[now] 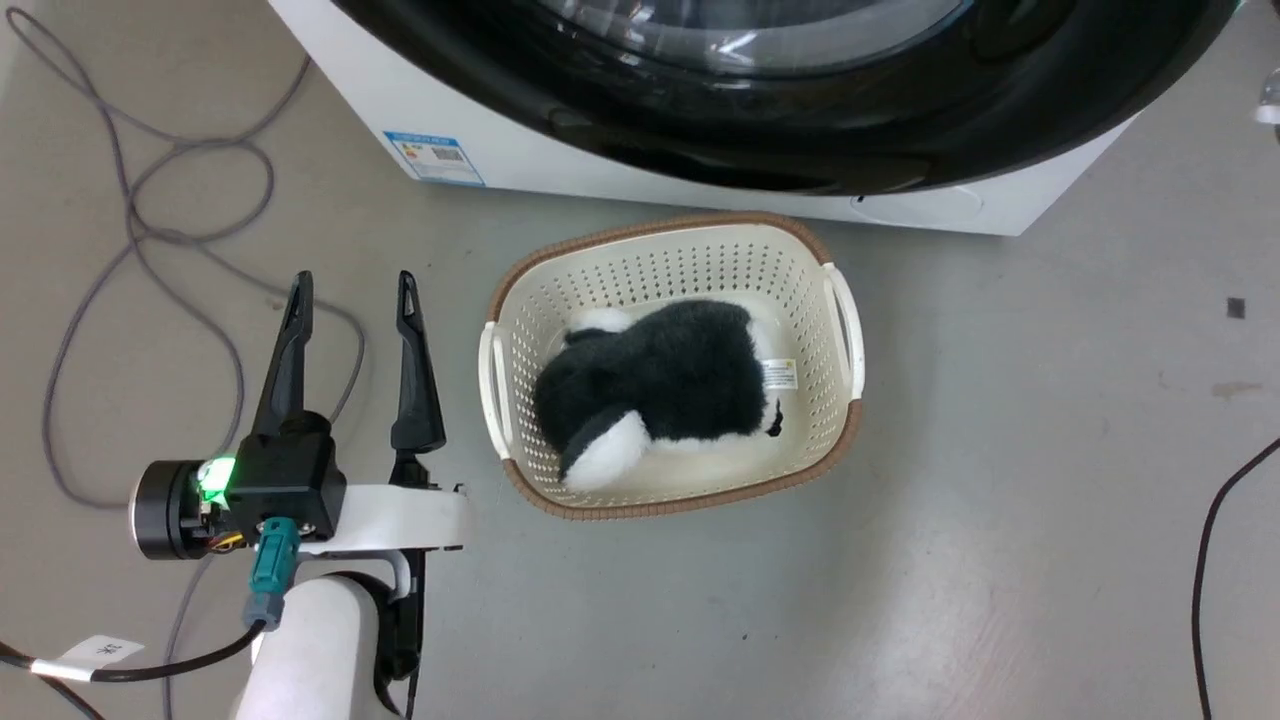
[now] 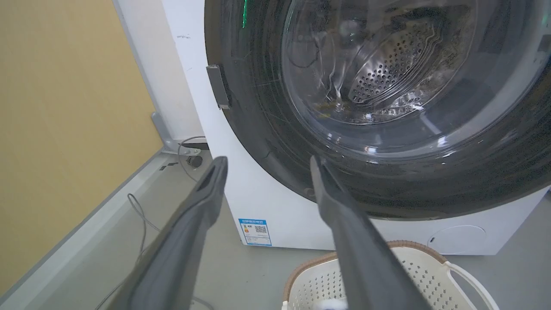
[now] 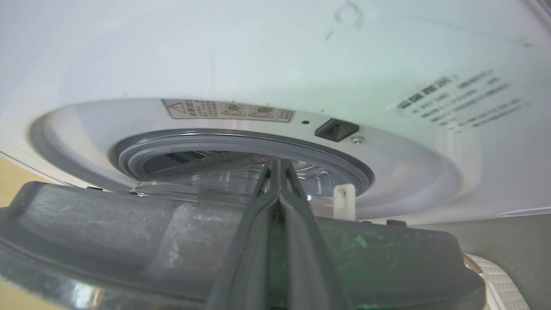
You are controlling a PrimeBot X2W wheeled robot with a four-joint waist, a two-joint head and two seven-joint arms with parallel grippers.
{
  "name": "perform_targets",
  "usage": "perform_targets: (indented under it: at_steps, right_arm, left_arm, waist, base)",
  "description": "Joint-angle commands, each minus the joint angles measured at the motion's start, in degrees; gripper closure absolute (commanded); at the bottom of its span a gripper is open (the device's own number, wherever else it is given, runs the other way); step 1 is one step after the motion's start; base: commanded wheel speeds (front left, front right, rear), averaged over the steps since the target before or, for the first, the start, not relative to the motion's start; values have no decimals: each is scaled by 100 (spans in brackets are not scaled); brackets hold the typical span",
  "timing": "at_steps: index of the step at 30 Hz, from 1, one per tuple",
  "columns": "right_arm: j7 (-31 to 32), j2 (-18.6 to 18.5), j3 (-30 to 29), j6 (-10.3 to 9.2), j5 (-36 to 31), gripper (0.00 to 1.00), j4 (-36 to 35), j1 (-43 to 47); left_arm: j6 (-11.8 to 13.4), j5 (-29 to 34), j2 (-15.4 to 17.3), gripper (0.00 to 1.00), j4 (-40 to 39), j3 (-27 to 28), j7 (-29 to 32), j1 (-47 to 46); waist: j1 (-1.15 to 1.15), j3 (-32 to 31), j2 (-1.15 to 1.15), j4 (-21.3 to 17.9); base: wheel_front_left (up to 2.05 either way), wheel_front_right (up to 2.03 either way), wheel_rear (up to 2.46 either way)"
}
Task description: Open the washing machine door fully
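— Where was the door at that moment?

— The large round glossy black washing machine door (image 3: 129,232), with its clear bulging glass bowl, stood slightly ajar on the white front-loading washing machine (image 3: 215,51). The right wrist view showed a narrow gap between the door's dark rim and the white front. The blue-grey rubber gasket (image 3: 241,140) was visible beyond it, and the glass bowl sat partly inside the drum mouth.

— And the right claw?

— The right gripper (image 3: 278,168) was clenched, its two dark fingers pressed together with nothing visible between them. They lay across the door's rim with their tips reaching into that gap. The door's small white latch hook (image 3: 342,200) was just beside them, and the black latch slot (image 3: 336,129) in the machine's front was near.

— The left one?

— The left gripper (image 1: 353,285) was released, its fingers spread wide and holding nothing. It hung above the grey floor (image 1: 1000,500), well apart from the door. It pointed towards the machine's corner on the robot's left, where the small blue label sticker (image 1: 433,157) sat.

— Anything else nearby?

— A cream perforated plastic basket with a brown rim (image 1: 700,265) stood on the floor just in front of the machine. A black-and-white plush toy (image 1: 660,380) lay in it. Thin grey cables (image 1: 130,220) looped over the floor on the left gripper's left.
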Motion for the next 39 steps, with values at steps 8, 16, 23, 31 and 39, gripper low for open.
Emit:
perform_targets:
  at_steps: [8, 16, 23, 31, 39]
  right_arm:
    - [568, 32, 219, 7, 168, 100, -400, 430]
    - [846, 125, 469, 7, 156, 100, -804, 1087]
    - [1133, 133, 595, 7, 303, 100, -1467, 1908]
    - [1328, 209, 784, 7, 410, 100, -2319, 2833]
    - [1407, 329, 1006, 7, 505, 100, -3362, 3836]
  left_arm:
    - [24, 23, 107, 0, 107, 31, -32, 156]
    - [20, 19, 118, 0, 197, -3, -32, 308]
    - [14, 27, 141, 0, 267, -37, -32, 523]
    - [-1, 28, 172, 0, 319, -88, -32, 750]
    - [-1, 25, 193, 0, 389, -131, -32, 952]
  waist:
    - [0, -349, 0, -156]
    - [0, -631, 0, -220]
    - [0, -966, 0, -253]
    - [0, -1261, 0, -287]
    - [0, -1585, 0, -285]
  base:
    - [0, 0, 0]
    - [0, 0, 0]
    - [0, 0, 0]
    - [0, 0, 0]
    - [0, 0, 0]
